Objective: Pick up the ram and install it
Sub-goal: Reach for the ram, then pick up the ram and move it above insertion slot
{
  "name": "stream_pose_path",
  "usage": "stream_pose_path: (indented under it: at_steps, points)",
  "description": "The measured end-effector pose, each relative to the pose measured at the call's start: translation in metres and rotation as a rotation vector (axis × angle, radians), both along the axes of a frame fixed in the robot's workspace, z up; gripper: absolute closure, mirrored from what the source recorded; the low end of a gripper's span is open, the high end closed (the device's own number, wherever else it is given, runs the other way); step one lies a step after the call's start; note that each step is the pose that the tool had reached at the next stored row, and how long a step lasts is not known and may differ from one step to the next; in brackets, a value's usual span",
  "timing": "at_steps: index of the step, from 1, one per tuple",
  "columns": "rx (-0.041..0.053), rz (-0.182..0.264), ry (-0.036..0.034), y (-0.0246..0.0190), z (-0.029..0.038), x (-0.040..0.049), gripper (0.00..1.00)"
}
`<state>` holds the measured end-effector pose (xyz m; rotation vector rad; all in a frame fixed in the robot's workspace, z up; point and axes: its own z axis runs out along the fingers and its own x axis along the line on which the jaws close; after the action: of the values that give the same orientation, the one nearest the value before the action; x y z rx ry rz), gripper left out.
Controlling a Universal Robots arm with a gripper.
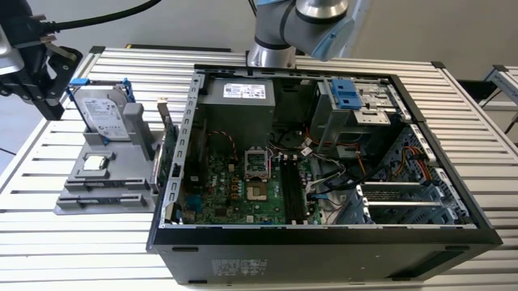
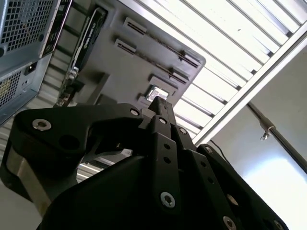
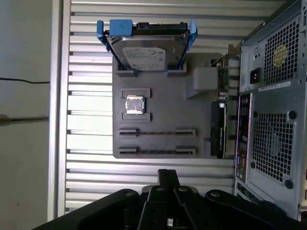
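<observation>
Gripper (image 1: pixel 50 109) looks closed and empty, at 10 o'clock of case (image 1: pixel 324 248) in exterior view. Ram (image 3: pixel 157 132) sits edge-up in tray (image 3: pixel 163 103).

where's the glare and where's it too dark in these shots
Second wrist view: the slatted table washes out white, the gripper looks dark against it. First wrist view: the CPU chip glints bright. Exterior view: even light, the computer case interior shadowed.

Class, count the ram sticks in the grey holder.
2. One ram stick stands edge-on beside the CPU chip; the second ram stick runs parallel, nearer the edge of the grey holder. Others could be hidden inside the computer case.
</observation>
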<state>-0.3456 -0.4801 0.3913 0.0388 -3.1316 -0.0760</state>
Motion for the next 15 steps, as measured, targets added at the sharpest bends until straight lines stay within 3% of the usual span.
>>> stream_pose_path:
  at_steps: [15]
  points:
    - [0.0001,0.094,-0.0001,0.0000,-0.0001,-0.0007,1.00]
